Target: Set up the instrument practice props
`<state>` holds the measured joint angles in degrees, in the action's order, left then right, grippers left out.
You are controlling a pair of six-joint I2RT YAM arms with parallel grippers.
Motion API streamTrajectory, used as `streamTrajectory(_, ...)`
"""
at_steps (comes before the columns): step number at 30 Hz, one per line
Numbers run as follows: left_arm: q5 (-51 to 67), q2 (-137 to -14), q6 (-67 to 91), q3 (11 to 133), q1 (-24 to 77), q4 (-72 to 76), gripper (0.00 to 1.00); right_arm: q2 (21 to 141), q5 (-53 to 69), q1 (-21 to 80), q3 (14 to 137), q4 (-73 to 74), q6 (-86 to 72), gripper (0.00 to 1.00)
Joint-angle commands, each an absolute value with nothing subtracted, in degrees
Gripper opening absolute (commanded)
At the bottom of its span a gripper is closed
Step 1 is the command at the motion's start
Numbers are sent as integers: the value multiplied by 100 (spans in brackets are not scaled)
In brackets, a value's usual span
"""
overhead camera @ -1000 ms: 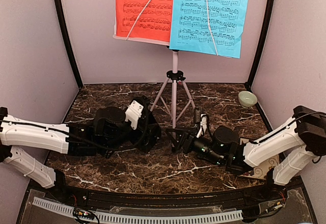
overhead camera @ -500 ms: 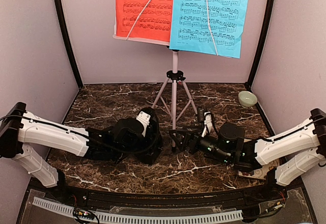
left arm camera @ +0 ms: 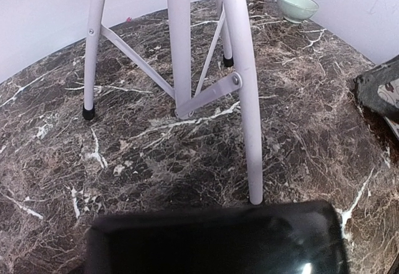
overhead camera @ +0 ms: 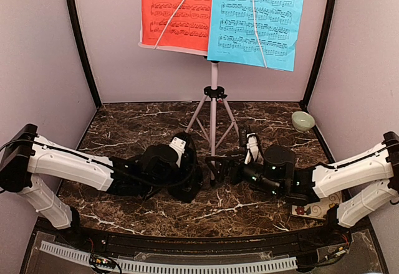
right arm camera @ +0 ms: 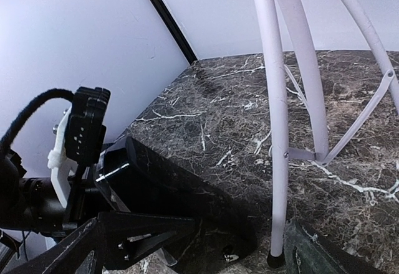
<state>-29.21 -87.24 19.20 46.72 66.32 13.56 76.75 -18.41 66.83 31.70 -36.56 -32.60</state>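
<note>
We saw the white music stand [overhead camera: 214,99] upright at the middle of the counter [overhead camera: 124,124], toward its far edge. The red page [overhead camera: 176,9] and blue page [overhead camera: 257,15] sat side by side on its desk. Both arms lay low in front of it, facing each other.

The left gripper [overhead camera: 190,184] appeared to hold the black metronome [right arm camera: 168,187], its jaws closed around the body. The right gripper [overhead camera: 219,171] sat just beside it, jaws spread wide and empty. From those open jaws the metronome lay toward the counter's left edge. We judged that its long axis ran roughly toward the near edge. The left arm was the nearer one, already on it.

From overhead the metronome merged into the dark grippers. The right wrist view showed its glossy sloped side near the stand's closest foot. The left wrist view showed only a black slab beneath the legs.
</note>
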Motion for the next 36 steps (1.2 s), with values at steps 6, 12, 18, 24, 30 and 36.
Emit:
streamTrajectory(6, -2666, -8544, 2042, 4857, 6609, 1416, 73, 7347, -2223, 6410, 3576, -3118, -3481, 100)
streamTrajectory(12, -2426, -7967, 1839, 4666, 6578, 1221, 99, 7266, -2087, 6276, 3870, -2729, -3348, 100)
streamTrajectory(18, -2167, -7070, 2024, 3914, 6574, 1420, 99, 7529, -1144, 6034, 4643, -1680, -2941, 100)
streamTrajectory(24, -1963, -6672, 2085, 3263, 6574, 1901, 92, 8060, -129, 5986, 5274, -1384, -2964, 100)
streamTrajectory(30, -1928, -6904, 2011, 3248, 6574, 2154, 85, 8555, 446, 5965, 5671, -1267, -3148, 100)
streamTrajectory(36, -2052, -7071, 1770, 3345, 6574, 2428, 78, 8943, 812, 5869, 5887, -1269, -3501, 96)
